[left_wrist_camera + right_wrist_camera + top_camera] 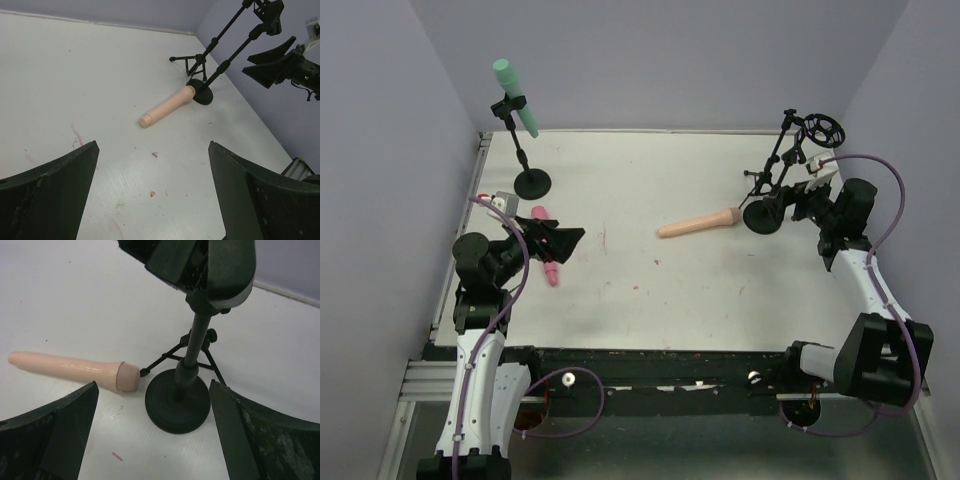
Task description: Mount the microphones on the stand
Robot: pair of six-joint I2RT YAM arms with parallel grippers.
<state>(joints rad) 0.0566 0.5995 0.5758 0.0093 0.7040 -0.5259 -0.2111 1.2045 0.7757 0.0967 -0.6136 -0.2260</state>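
Peach-tan microphone (pixel 698 224) lies flat right of centre in the top view. Its long axis slants from lower left to upper right, and its rounded head is just beside the round stand base (pixel 760 216). I see the teal-green microphone (pixel 514 93) tilted in the upper-left stand (pixel 524 160), head up and left. The pink microphone (pixel 551 272) lies near-vertical at left, partly under my left gripper (pixel 152 147), whose fingers are spread and empty. My right gripper (pixel 153 385) is likewise spread and empty.

Place: a robot test lab, a closed work cell.
Walls: plain pale purple panels (pixel 380 150) on three sides.
Table: bare white top (pixel 650 290), scuffed with red marks.
Front edge: metal rail (pixel 430 378), purple cables (pixel 902 190).
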